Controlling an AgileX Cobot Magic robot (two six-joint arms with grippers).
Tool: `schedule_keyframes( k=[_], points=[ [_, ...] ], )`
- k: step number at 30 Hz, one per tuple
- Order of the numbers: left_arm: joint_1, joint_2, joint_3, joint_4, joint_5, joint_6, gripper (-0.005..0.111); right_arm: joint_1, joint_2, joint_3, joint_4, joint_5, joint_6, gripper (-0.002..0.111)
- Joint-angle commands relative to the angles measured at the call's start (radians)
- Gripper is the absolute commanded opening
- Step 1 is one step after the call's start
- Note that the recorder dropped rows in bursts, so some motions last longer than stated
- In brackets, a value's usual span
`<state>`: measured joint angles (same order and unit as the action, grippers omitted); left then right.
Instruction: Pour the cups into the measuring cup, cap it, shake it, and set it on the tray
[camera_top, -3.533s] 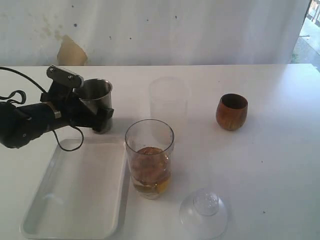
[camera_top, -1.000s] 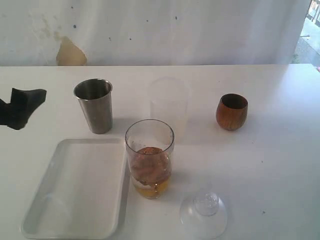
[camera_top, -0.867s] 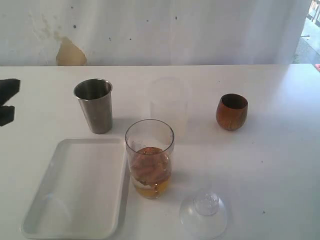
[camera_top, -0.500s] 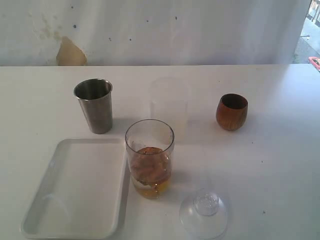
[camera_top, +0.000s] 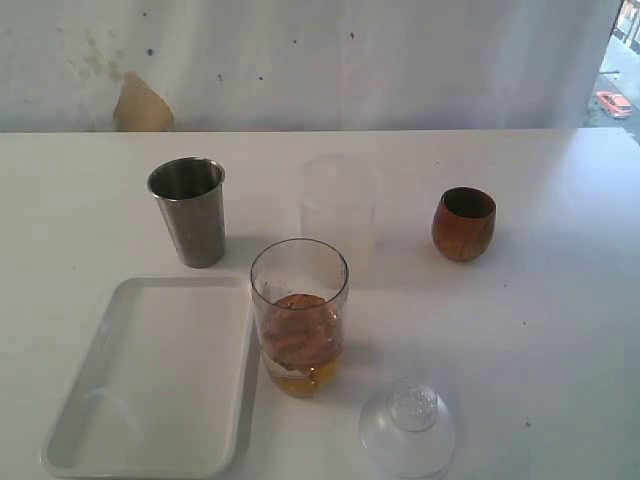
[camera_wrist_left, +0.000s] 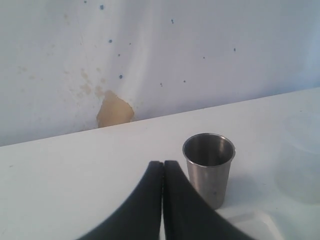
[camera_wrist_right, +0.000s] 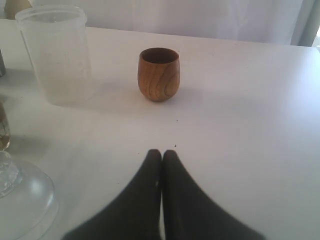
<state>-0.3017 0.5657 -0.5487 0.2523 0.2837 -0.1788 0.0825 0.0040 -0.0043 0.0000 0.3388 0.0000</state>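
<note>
Measuring cup (camera_top: 299, 318): clear, straight-sided, upright on the white table (camera_top: 560, 330), uncapped. It stood just beside the tray's right rim, near the front. Its lower part held brownish lumps in amber liquid.

Tray (camera_top: 150, 380): white, shallow, rounded corners, front left of the table.

Steel tumbler (camera_top: 188, 212): upright, just behind the tray. I couldn't make out its contents.

Wooden cup (camera_top: 464, 223): upright, well apart to the right, inside too dark to judge.

Frosted cup (camera_top: 338, 212): upright behind the measuring cup, between tumbler and wooden cup.

Clear dome cap (camera_top: 407, 428): sat on the table, front right of the measuring cup.

Left gripper (camera_wrist_left: 163, 165): fingers pressed together on nothing, tumbler ahead of it.

Right gripper (camera_wrist_right: 161, 152): likewise clenched and unladen, facing the wooden cup.
</note>
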Motion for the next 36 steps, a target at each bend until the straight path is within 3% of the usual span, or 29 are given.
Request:
schedule_keyframes(
  k=[1, 5, 9, 13, 24, 29, 36],
  points=[
    [0.0, -0.008, 0.002, -0.009, 0.0, -0.005, 0.0, -0.005, -0.004, 0.004, 0.0, -0.002, 0.007, 0.0],
    [0.0, -0.012, 0.04, -0.006, -0.007, 0.093, 0.0, -0.005, -0.004, 0.004, 0.0, -0.002, 0.007, 0.0],
    [0.0, -0.073, 0.163, -0.178, -0.06, 0.211, 0.0, -0.005, -0.004, 0.004, 0.0, -0.002, 0.007, 0.0],
    [0.052, -0.167, 0.25, -0.205, -0.078, 0.312, 0.0, -0.005, -0.004, 0.004, 0.0, -0.002, 0.007, 0.0],
    [0.296, -0.44, 0.439, -0.252, -0.096, 0.307, 0.0, -0.005, -0.004, 0.004, 0.0, -0.002, 0.007, 0.0],
    [0.32, -0.536, 0.515, -0.252, -0.096, 0.299, 0.0, -0.005, -0.004, 0.004, 0.0, -0.002, 0.007, 0.0],
    [0.324, -0.566, 0.549, -0.252, -0.156, 0.129, 0.0, -0.005, -0.004, 0.004, 0.0, -0.002, 0.007, 0.0]
  ],
)
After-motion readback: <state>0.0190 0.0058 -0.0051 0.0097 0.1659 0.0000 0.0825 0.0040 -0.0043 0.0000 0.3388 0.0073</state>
